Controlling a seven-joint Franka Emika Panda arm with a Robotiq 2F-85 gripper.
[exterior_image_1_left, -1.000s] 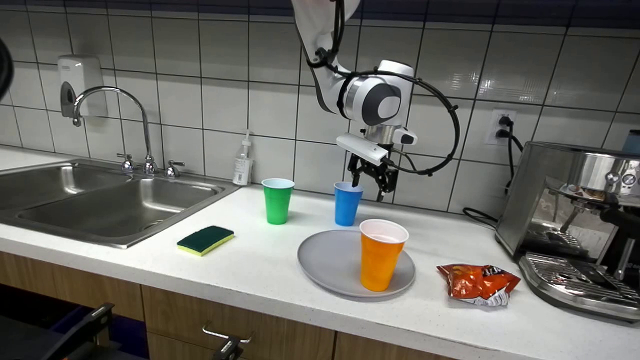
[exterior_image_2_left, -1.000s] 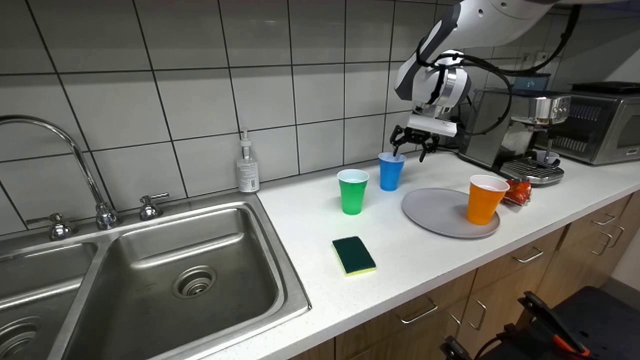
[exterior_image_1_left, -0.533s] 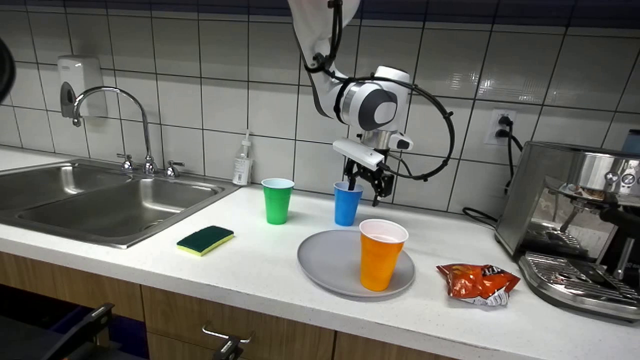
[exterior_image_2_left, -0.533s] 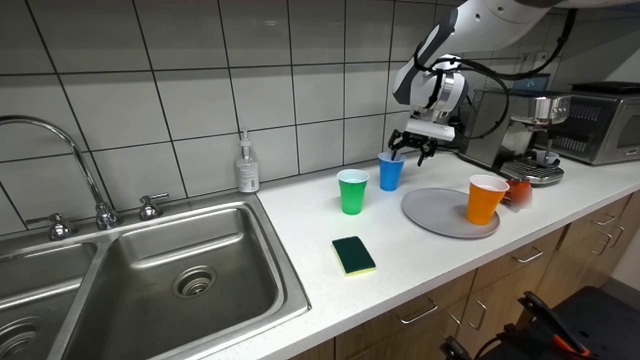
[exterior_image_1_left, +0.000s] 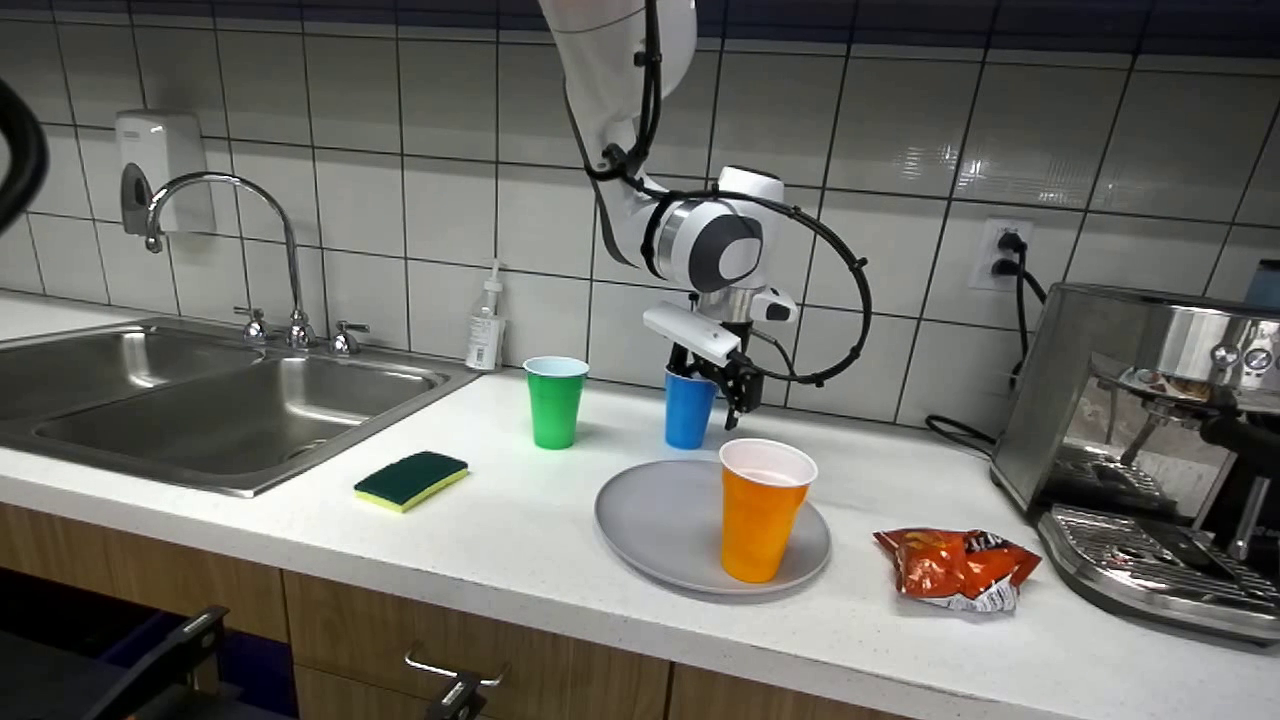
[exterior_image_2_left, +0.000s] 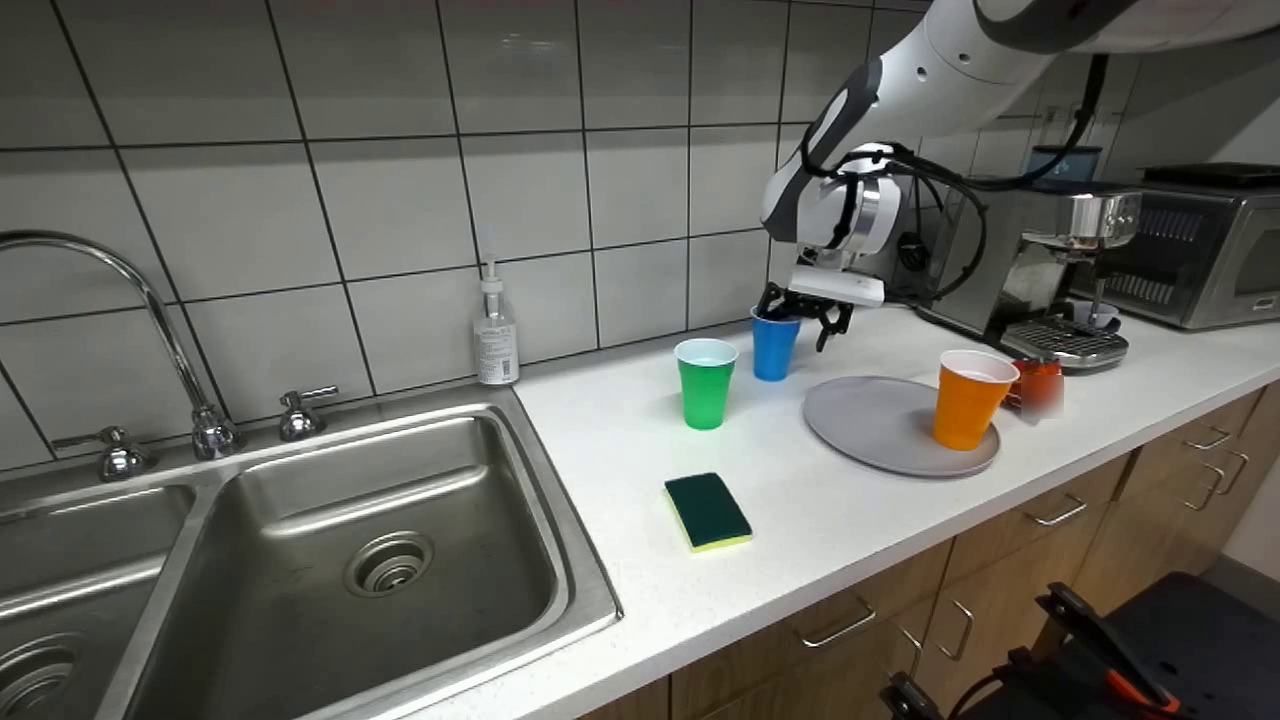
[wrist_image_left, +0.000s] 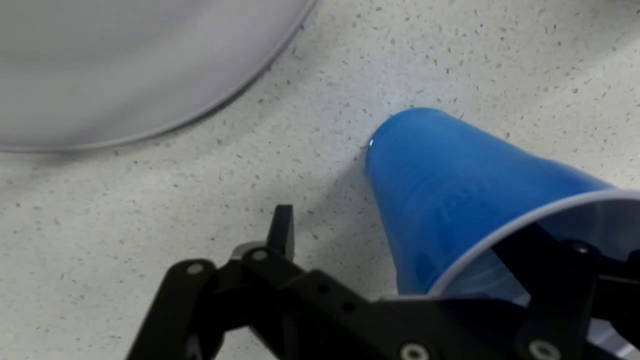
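Note:
My gripper (exterior_image_1_left: 712, 396) is open, pointing down over the blue cup (exterior_image_1_left: 688, 416); both also show in the other exterior picture, the gripper (exterior_image_2_left: 798, 326) and the cup (exterior_image_2_left: 774, 352). In the wrist view one finger reaches inside the mouth of the blue cup (wrist_image_left: 440, 165). The other finger is outside it, apart from the cup wall, over the counter. The cup stands upright. A green cup (exterior_image_1_left: 554, 408) stands beside it toward the sink. An orange cup (exterior_image_1_left: 756, 530) stands on a grey plate (exterior_image_1_left: 650, 520) in front of the gripper.
A green and yellow sponge (exterior_image_1_left: 410, 480) lies near the sink (exterior_image_1_left: 240, 480). A red snack bag (exterior_image_1_left: 958, 566) lies beside the plate. A steel espresso machine (exterior_image_1_left: 1040, 390) stands at the far end. A pump bottle (exterior_image_1_left: 486, 335) stands against the tiled wall.
My gripper has moved down and toward the sink side, and its one finger is deeper in the blue cup. The blue cup has shifted slightly the same way.

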